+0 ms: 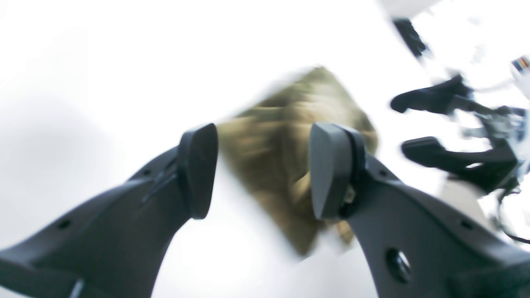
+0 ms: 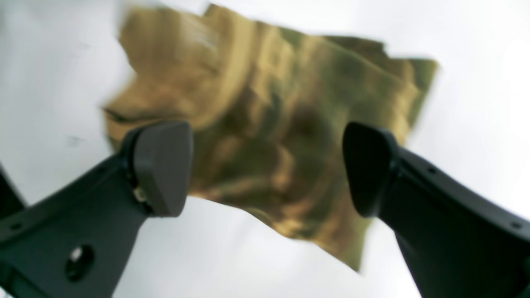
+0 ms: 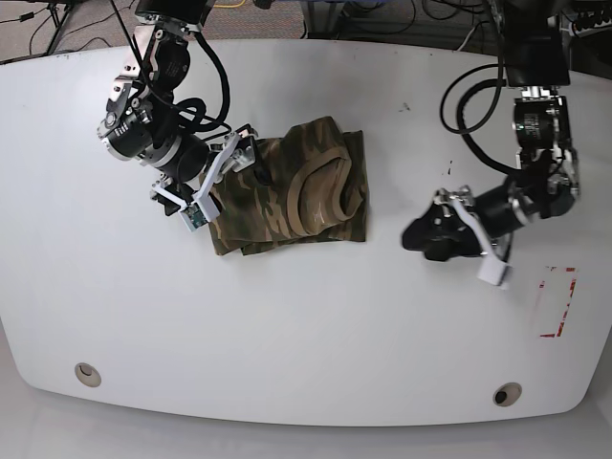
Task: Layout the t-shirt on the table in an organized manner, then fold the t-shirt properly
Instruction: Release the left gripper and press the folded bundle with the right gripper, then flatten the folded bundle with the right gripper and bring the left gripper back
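The soft camouflage-print t-shirt (image 3: 292,191) of olive, brown and tan lies as a compact folded bundle on the glossy white table (image 3: 306,325), left of centre in the base view, its tan collar band showing on top and one lower edge looking a little ragged. The right gripper (image 2: 265,165) hangs well above the bundle's left part with its dark jaws spread wide and nothing between them — released, the cloth visible below the gap in its wrist view. The left gripper (image 1: 263,169) is well apart from the shirt, off toward the red-outlined rectangle mark (image 3: 557,302), and its jaws also stand apart and empty; its own view, though blurred, shows the shirt some way beyond the pads. The fold looks close to done, or done. The risk from here, as I judge it, lies with the right arm: its fingers are well above the cloth now, but a low sideways move could snag a layer and drag the stack open — the loose lower edge seems the likeliest to catch. A hurried re-grip on one layer alone would skew the bundle too.
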Tool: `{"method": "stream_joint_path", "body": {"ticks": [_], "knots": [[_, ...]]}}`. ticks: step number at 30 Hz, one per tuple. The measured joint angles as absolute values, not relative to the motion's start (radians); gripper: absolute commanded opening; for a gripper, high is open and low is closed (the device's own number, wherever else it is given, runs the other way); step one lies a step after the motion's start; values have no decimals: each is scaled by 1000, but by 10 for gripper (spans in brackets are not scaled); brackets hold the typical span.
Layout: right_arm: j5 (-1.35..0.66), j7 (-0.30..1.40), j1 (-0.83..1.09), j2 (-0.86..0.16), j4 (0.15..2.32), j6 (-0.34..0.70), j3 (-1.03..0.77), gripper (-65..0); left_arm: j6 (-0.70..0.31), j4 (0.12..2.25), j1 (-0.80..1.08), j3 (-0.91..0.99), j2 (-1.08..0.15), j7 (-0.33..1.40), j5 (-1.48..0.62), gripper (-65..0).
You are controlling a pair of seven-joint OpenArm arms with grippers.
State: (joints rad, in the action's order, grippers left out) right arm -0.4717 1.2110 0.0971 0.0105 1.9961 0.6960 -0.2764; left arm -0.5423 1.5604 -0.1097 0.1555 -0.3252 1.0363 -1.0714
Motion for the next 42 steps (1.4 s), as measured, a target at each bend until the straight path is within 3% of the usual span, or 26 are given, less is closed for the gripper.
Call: {"method": "stream_joint_path", "body": {"ticks": [13, 23, 35, 39, 42], "knots": [[-478, 1211, 30, 22, 1994, 694, -172, -117, -691, 1512, -54, 503, -583, 1052, -1125, -318], [-420, 1199, -108, 46, 1830, 696, -124, -117, -696, 1510, 40, 644, -625, 1058, -1129, -318], [-414, 1117, -237, 49, 1555, 696, 70, -120, -696, 1510, 121, 696, -628, 1058, -1126, -318], [-402, 1081, -243, 46, 1471, 696, 112, -176, -697, 1510, 136, 698, -627, 1059, -1124, -318], [-401, 1050, -242, 40, 1424, 696, 134, -287, -697, 1510, 136, 698, -627, 1058, -1127, -318]]}}
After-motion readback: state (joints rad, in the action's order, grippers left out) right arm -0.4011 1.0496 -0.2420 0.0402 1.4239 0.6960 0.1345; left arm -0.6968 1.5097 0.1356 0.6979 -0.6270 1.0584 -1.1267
